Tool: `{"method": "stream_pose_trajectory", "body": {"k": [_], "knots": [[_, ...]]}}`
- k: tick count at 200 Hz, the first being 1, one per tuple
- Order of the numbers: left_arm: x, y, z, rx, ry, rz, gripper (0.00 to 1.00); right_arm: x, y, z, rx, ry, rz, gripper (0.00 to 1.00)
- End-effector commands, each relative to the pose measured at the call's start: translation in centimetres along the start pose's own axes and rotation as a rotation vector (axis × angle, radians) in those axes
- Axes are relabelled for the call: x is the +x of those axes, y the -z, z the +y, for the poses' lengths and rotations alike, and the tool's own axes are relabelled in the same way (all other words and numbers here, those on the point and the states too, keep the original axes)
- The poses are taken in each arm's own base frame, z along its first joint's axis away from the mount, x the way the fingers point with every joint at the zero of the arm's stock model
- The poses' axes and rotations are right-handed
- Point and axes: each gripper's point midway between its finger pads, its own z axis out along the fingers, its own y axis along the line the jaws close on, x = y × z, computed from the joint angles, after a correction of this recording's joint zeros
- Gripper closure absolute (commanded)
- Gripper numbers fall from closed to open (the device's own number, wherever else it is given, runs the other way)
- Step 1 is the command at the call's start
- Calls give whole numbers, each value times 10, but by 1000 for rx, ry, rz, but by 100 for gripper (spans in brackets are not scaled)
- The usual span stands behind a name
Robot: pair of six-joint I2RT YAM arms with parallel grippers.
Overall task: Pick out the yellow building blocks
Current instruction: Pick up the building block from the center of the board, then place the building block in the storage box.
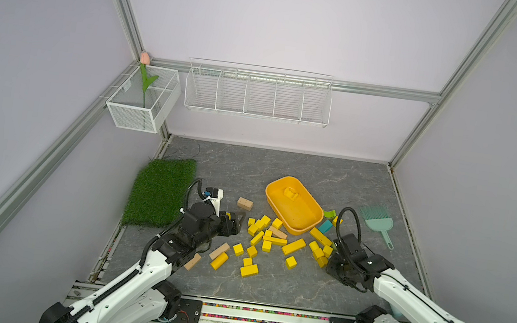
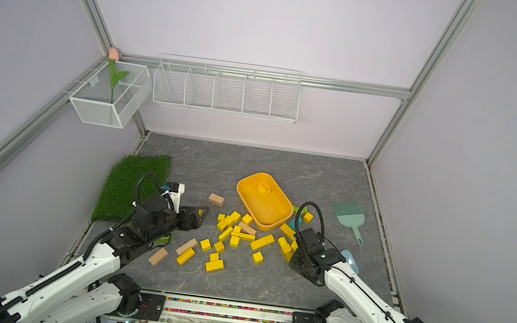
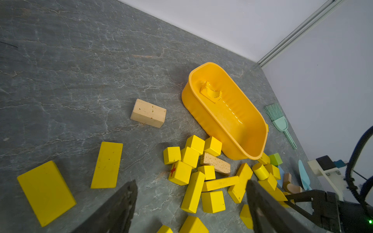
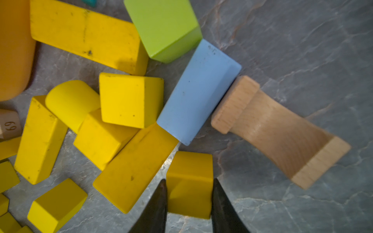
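Both top views look from high behind the robot's base, down and forward over both arms to the table (image 1: 249,168) and the back wall, far enough to take in the whole cell, and they share nearly all of it. The left wrist camera sits low, facing obliquely past the left gripper (image 3: 190,182) across the yellow blocks (image 3: 192,191) to the tub (image 3: 189,102) and the far corner. The right wrist camera looks almost straight down from very near, past the right gripper (image 4: 189,180) and the yellow block (image 4: 189,167) between its jaws, sharing the blue block (image 4: 198,92) and arch (image 4: 278,131) with the left wrist view.
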Motion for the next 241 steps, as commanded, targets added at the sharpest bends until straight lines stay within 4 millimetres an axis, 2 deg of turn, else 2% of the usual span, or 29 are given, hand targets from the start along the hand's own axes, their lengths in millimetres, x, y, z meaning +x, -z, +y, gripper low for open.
{"method": "stream_pose_trajectory", "body": {"k": [1,51,75,118,161,191,198,217,241], "knots": [[-11,1,-6,19,11,-29,14,-1,1,2,-18,-2,-3,69],[-11,1,-5,17,14,-29,14,-3,7,6,-70,2,-36,78],[-11,2,-4,16,17,-33,14,-4,14,19,-155,45,-58,84],[-11,3,-3,15,20,-37,14,-22,46,43,-252,145,-151,89],[-12,3,-2,21,26,-42,14,-45,72,90,-305,266,-146,93],[-12,4,-1,24,29,-46,14,-68,83,126,-338,311,-158,93],[-12,4,-1,26,30,-47,14,-76,91,139,-355,320,-170,93],[-12,4,-1,28,32,-45,13,-88,88,160,-354,348,-158,93],[-10,2,-1,26,31,-34,13,-101,75,182,-346,377,-147,93]]}}
